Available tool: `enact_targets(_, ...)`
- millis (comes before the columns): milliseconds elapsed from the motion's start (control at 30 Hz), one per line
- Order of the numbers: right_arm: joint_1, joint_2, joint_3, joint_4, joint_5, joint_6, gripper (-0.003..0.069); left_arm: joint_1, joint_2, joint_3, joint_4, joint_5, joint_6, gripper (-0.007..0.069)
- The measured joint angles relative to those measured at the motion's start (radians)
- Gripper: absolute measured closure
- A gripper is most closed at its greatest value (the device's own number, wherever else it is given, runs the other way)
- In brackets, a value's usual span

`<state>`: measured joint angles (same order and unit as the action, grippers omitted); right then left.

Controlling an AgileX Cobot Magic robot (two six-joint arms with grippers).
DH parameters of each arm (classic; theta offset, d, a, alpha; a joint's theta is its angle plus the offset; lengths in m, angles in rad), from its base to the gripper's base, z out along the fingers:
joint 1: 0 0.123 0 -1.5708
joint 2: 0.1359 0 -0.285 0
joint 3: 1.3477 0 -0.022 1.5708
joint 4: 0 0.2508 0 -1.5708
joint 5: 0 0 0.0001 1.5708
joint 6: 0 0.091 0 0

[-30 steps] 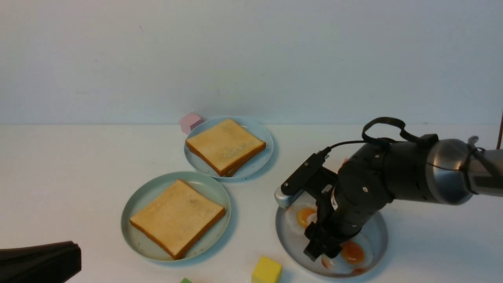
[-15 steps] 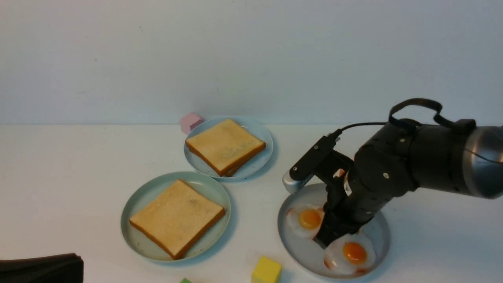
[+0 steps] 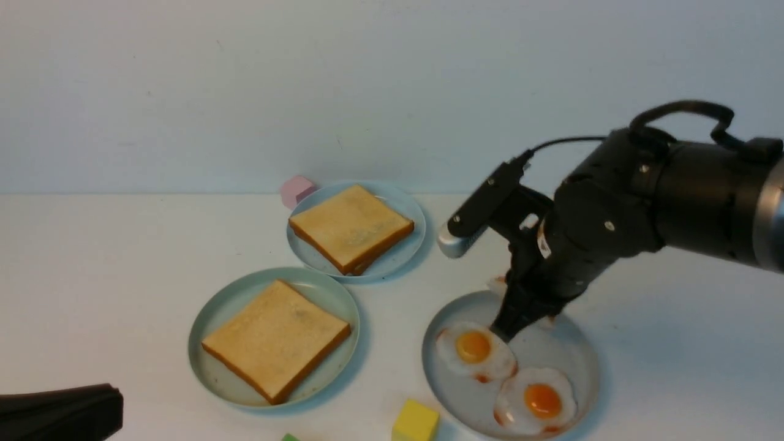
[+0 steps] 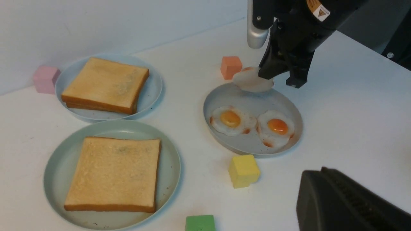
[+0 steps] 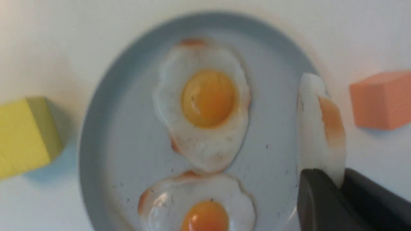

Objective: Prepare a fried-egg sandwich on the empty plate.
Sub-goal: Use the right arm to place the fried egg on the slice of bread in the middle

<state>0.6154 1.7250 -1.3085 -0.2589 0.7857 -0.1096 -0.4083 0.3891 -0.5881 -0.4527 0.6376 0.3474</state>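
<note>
A toast slice lies on the mint-green plate at the front left. A second toast lies on the light-blue plate behind it. My right gripper is shut on the edge of a white fried egg and holds it just above the far rim of the grey-blue plate. The held egg shows edge-on in the right wrist view. Two more eggs lie on that plate. My left gripper is shut and empty at the front left.
A yellow cube sits in front of the grey-blue plate and a green cube lies nearer the table's front. An orange cube sits behind the grey-blue plate. A pink cube sits by the wall beside the light-blue plate.
My right gripper has risen from the grey-blue plate and drawn back with one egg in its jaws, uncovering the two eggs left there. The left gripper has barely moved.
</note>
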Motion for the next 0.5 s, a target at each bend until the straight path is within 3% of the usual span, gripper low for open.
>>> enact_targets(167,0.067,0.031,-0.183,0.008,-0.038,0.000,0.0585,0.001,0.001,0.000,0.022,-0.091,-0.027,0.0638)
enact_targets(300,0.086,0.121,-0.310,0.010,-0.082,0.000,0.0585,0.003,0.001,0.000,0.094,-0.160,-0.116,0.0638)
enact_targets(500,0.139,0.187,-0.371,0.047,-0.005,-0.001,0.0585,0.004,0.007,0.000,0.205,-0.119,-0.215,0.0638)
